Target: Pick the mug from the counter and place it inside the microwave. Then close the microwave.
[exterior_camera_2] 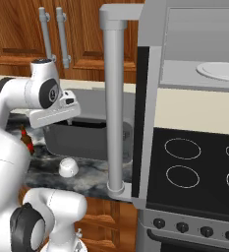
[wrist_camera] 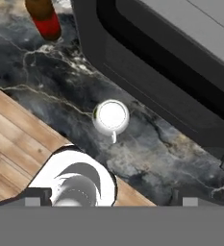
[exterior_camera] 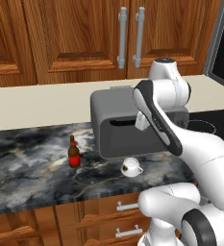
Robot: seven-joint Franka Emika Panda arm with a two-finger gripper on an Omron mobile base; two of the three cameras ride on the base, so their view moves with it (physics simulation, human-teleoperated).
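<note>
Your mug [exterior_camera: 131,167] stands upright on the dark marbled desk [exterior_camera: 27,168], just in front of the dark-grey slotted box [exterior_camera: 118,129] and not far from the desk's front edge. It is a small white squat cup, so expect it to be light and rigid, with a smooth glazed wall that could slip if you pinch it weakly, and likely to chip if dropped. Its handle points toward the front edge in the hand view, where the mug [wrist_camera: 111,116] sits near the middle of the frame. Your safest hold is probably across the rim, one finger inside and one outside, or across the whole body, away from the handle side.

The hand [exterior_camera_2: 69,109] hangs well above the mug with its jaws spread wide and nothing between them.

The box behind the mug leaves little room on that side, so come down from above rather than from the back. The red-labelled bottle [exterior_camera: 74,153] stands apart to the left, clear of a straight descent. In front, the desk ends over the wooden drawers [exterior_camera: 123,211]; don't nudge the mug that way.

The microwave [exterior_camera_2: 194,44] sits high on the right above the stove [exterior_camera_2: 194,172], its door [exterior_camera_2: 117,98] swung open toward you with the white plate [exterior_camera_2: 221,70] inside. You'll need to lift high and pass round that door's edge.
</note>
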